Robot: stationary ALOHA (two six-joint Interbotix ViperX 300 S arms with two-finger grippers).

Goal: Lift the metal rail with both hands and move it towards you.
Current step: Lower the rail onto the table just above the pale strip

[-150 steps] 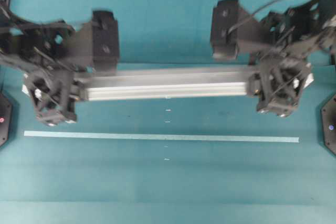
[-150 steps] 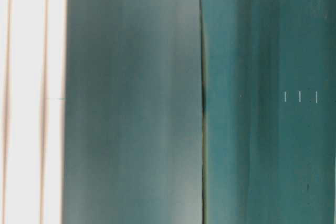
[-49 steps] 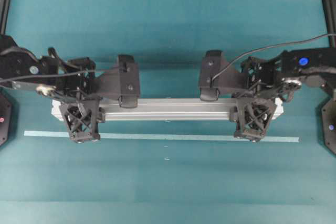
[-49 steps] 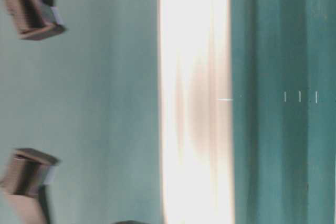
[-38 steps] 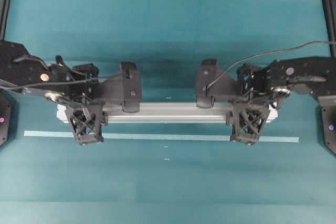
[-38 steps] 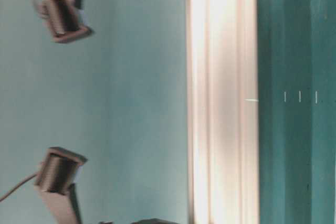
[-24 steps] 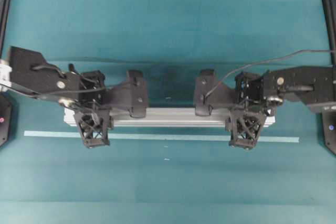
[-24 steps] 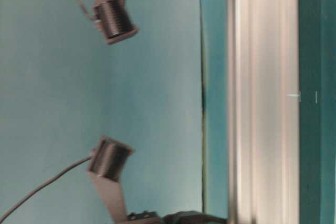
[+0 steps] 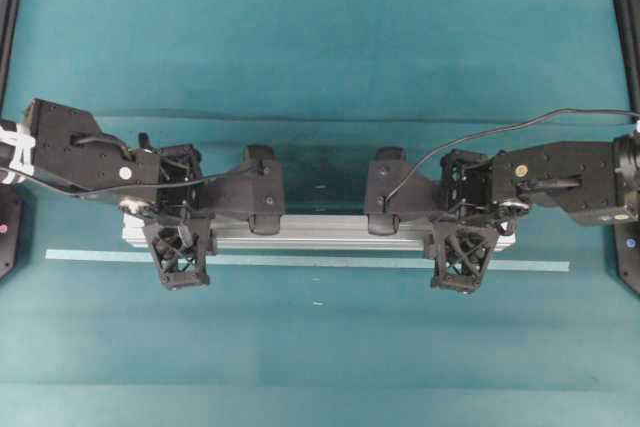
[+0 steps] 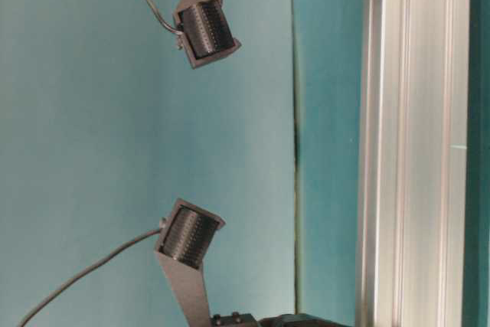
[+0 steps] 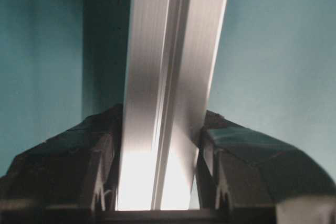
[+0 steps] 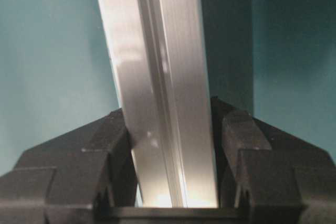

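Lying between both pairs of fingers, the metal rail (image 9: 330,232) is being clamped near each end by the left gripper (image 9: 178,247) and right gripper (image 9: 458,247)

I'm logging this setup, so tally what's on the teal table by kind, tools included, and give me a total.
Metal rail: 1
Pale tape strip: 1
Black tools: 2, the left tool and the right tool, each shut on one end of the rail
Total: 4

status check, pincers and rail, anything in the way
Left pincer and right pincer both clamped on metal rail. Rail just behind tape strip. Path clear.
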